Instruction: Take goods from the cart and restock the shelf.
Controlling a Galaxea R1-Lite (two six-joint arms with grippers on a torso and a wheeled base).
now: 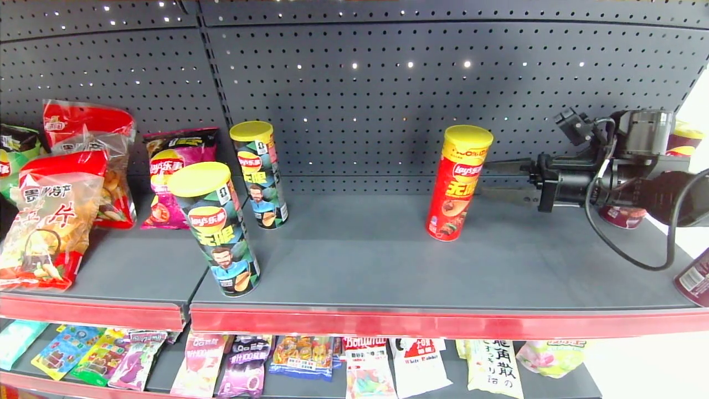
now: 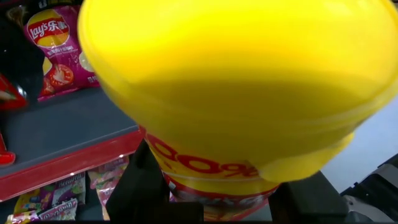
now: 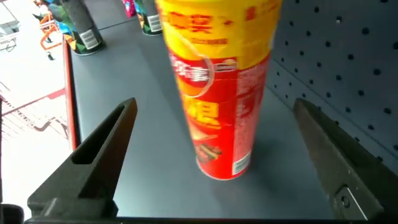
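While one red chip can (image 1: 458,183) stands on the shelf (image 1: 388,266), right gripper (image 1: 493,180) spread open beside it, the left gripper (image 2: 230,194) clasps a second can (image 2: 236,81), not yet shelved.

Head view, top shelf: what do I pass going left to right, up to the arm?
front red snack bag → purple chip bag → front dark can → rear dark can → red can → right gripper

chip bags (image 1: 55,210) stand far left; candy pkts (image 1: 365,366) lie lower down; pegboard (image 1: 388,83) behind.
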